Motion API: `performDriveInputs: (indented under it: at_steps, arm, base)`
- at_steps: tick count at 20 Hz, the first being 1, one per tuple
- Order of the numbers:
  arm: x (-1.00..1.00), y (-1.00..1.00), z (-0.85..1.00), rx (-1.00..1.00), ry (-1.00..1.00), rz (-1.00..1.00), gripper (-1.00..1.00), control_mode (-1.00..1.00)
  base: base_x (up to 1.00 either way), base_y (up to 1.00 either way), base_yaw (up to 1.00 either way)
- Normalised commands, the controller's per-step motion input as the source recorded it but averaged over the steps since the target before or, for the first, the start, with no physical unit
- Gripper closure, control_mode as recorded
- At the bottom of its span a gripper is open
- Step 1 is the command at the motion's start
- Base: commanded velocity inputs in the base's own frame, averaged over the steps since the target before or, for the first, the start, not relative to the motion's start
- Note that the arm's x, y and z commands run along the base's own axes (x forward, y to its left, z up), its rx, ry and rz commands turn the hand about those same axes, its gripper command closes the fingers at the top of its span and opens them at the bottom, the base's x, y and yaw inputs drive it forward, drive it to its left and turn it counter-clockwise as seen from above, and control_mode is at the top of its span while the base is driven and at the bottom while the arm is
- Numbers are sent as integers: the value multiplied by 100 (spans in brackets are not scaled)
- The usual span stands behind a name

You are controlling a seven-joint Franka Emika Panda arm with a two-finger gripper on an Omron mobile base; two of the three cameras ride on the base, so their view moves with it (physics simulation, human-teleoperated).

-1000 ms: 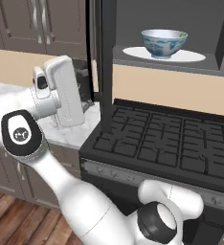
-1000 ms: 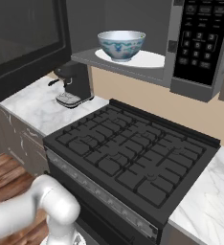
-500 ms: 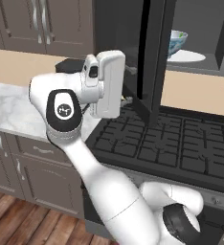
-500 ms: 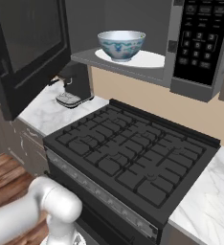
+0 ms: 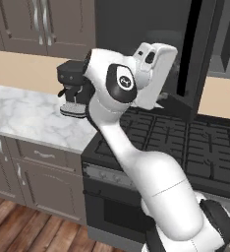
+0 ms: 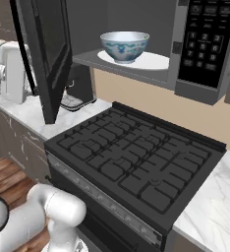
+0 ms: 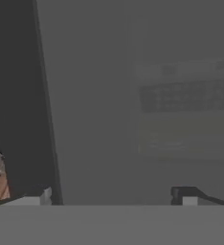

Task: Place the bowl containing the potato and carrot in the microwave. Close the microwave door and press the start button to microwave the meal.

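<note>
Closing the microwave door (image 6: 48,54), bowl (image 6: 125,46) already inside on the turntable.
Hand (image 5: 154,74) against door's outer face; claw spread unclear; next, push shut.

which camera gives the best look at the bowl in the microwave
The right base view: the bowl sits whole on the white turntable plate. In the left base view the half-open microwave door stands in front of it; the hand view faces that door.

Even, soft rendered light in both base views; the hand view looks dim, hazy, perhaps blurred.
</note>
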Motion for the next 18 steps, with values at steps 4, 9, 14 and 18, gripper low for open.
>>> performDriveInputs:
  at_steps: [4, 9, 14, 18]
  arm:
    - [81, -100, -6, 20, 9, 12, -100, -100]
    - [97, -100, -11, 16, 8, 16, -100, -100]
    - [100, -100, -8, 6, 1, 21, -100, -100]
    - [100, -100, -7, 0, 0, 16, -100, -100]
  base:
    - [0, 0, 0]
    - [0, 0, 0]
    - [0, 0, 0]
    - [0, 0, 0]
